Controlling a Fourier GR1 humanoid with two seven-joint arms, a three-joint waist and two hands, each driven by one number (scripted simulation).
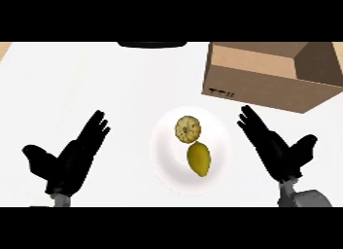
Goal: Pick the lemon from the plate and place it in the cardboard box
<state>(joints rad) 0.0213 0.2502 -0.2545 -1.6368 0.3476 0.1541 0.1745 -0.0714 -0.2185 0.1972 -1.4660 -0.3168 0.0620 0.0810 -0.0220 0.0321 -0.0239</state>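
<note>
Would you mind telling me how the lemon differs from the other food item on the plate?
The lemon is elongated, tapering to a point at its near end; the other item is round. The lemon is an even dark yellow, while the other item is paler and speckled. The lemon lies nearer the robot, the other item farther away. Both rest on the white plate, close together.

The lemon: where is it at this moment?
In the head view, the lemon lies on the white plate at the centre, nearer the robot than a round tan item, between the left hand and the right hand.
</note>
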